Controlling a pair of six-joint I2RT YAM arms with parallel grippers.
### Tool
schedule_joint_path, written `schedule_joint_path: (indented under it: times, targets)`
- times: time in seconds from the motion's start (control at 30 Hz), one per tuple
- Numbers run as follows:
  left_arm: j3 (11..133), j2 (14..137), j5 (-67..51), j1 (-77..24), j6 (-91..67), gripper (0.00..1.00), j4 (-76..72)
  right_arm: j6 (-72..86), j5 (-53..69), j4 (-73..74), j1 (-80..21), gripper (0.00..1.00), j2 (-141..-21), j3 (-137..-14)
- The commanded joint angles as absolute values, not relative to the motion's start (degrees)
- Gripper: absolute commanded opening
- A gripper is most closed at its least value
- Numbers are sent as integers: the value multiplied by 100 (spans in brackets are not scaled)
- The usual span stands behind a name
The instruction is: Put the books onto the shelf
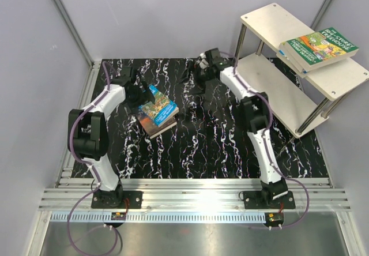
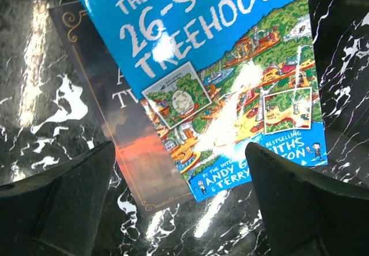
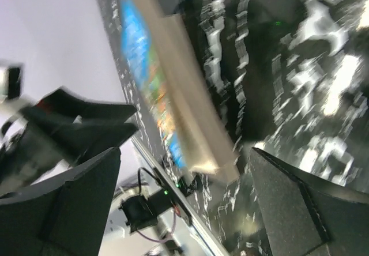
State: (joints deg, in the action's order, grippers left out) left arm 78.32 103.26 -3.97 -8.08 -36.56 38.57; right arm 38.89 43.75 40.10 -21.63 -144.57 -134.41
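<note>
My left pincer (image 2: 180,152) hovers, fingers apart, over the blue Treehouse book (image 2: 219,66) stacked on the dark book (image 2: 115,117) near the tabletop's (image 1: 219,146) left edge. My right pincer (image 3: 184,152) is likewise apart. Next I'd descend, clamp an edge and carry the book to the shelf (image 1: 271,22).

Top book: blue Treehouse book (image 2: 219,77), cover up, tilted, lying on the dark book
Beneath: dark book (image 2: 121,129), left edge and near corner showing
Surface: black marbled table (image 2: 29,94), with glare patches
Tool: left gripper (image 2: 180,158), jaws wide apart, gripping nothing
</note>
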Motion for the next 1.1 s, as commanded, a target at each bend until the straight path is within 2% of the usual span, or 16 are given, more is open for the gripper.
schedule_joint_path:
  times: [0.0, 0.23, 0.47, 0.67, 0.77, 0.8, 0.9, 0.93, 1.03, 1.07]
  targets:
    - [7946, 10475, -465, -800, -3349, 99, 3314, 4639, 4878, 3665, -2171, 100, -15151, -14167]
    - [7910, 11143, -826, -800, -3428, 99, 2814, 5000, 5053, 3068, -2224, 100, -15486, -13642]
    - [7884, 11645, -1098, -809, -3463, 99, 2479, 5844, 5404, 1663, -2469, 100, -15390, -12631]
    - [8077, 11882, -1291, -861, -3428, 99, 2382, 5845, 5607, 1530, -2698, 100, -15249, -12411]
    - [8209, 11953, -1353, -896, -3428, 99, 2417, 5591, 5704, 1625, -2795, 94, -15100, -12148]
    - [8261, 11979, -1362, -914, -3428, 99, 2426, 5485, 5695, 1704, -2812, 91, -15047, -12068]
    - [8297, 11971, -1380, -914, -3428, 99, 2470, 5221, 5651, 1846, -2821, 74, -14767, -11550]
    - [8288, 11953, -1371, -914, -3419, 99, 2487, 5160, 5634, 1837, -2821, 62, -14687, -11262]
    - [8262, 11918, -1389, -914, -3419, 98, 2505, 4931, 5581, 1854, -2821, 43, -14362, -10856]
    - [8244, 11892, -1389, -914, -3428, 98, 2514, 4783, 5555, 1924, -2821, 30, -14222, -10654]
